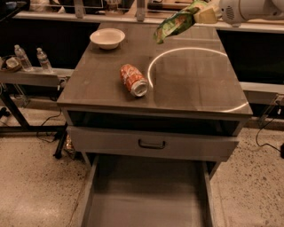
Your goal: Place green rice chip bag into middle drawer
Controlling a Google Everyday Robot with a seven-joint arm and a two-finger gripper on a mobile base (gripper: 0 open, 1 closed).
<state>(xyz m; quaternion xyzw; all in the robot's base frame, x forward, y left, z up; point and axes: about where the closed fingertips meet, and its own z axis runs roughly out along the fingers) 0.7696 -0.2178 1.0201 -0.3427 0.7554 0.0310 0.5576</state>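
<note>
The green rice chip bag (174, 24) hangs in the air above the far right part of the cabinet top (191, 84), tilted down to the left. My gripper (200, 12) is at the top right, shut on the bag's upper end; the white arm (248, 9) reaches in from the right. The middle drawer (146, 195) is pulled out at the bottom of the view, a wide grey tray with a bare floor, well below and nearer than the bag.
A red-orange soda can (134, 80) lies on its side on the cabinet top. A white bowl (107, 38) stands at the far left corner. A shut drawer front with a black handle (151, 144) sits above the open tray. Two water bottles (32, 59) stand on a shelf at left.
</note>
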